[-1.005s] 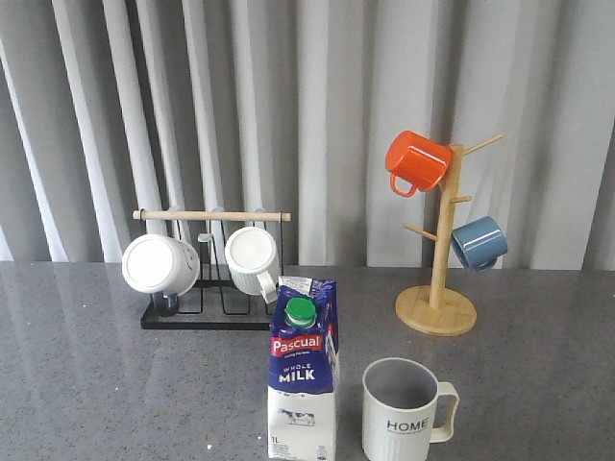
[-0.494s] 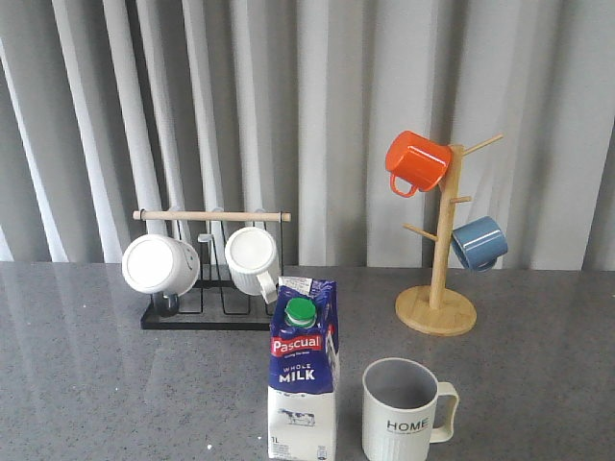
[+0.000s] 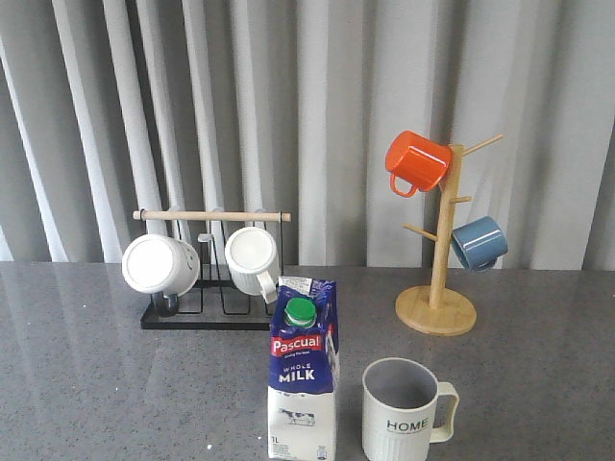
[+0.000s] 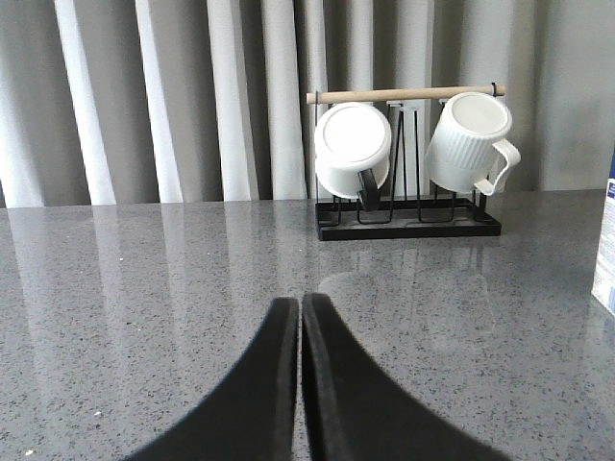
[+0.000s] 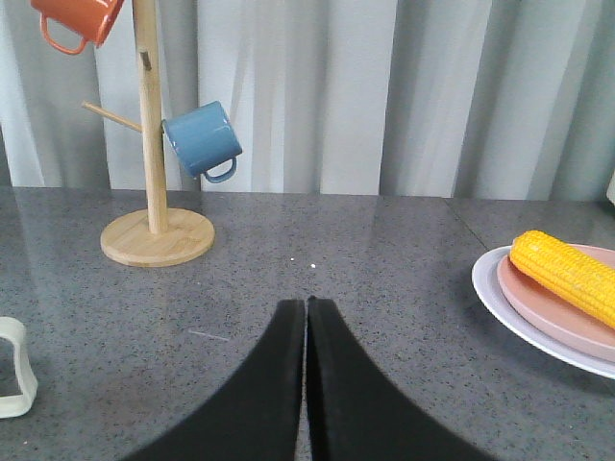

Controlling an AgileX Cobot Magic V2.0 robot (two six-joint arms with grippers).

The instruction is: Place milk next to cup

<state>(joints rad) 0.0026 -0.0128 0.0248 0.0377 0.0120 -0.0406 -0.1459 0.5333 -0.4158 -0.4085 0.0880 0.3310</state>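
Note:
The milk (image 3: 303, 370), a blue-and-white gable-top carton with a green cap, stands upright near the table's front edge. A sliver of the milk (image 4: 605, 254) also shows in the left wrist view. Just to its right stands the cup (image 3: 405, 411), a pale smooth mug lettered "HOME", a small gap apart from the carton. Only the cup's handle (image 5: 13, 370) shows in the right wrist view. My left gripper (image 4: 300, 303) is shut over bare tabletop, holding nothing. My right gripper (image 5: 306, 305) is likewise shut and empty. Neither gripper appears in the front view.
A black rack (image 3: 207, 312) with two white mugs (image 3: 159, 263) stands behind the carton on the left. A wooden mug tree (image 3: 437, 309) holds an orange mug (image 3: 416, 161) and a blue mug (image 3: 479, 242) at the back right. A plate (image 5: 509, 298) with corn (image 5: 565, 274) lies far right.

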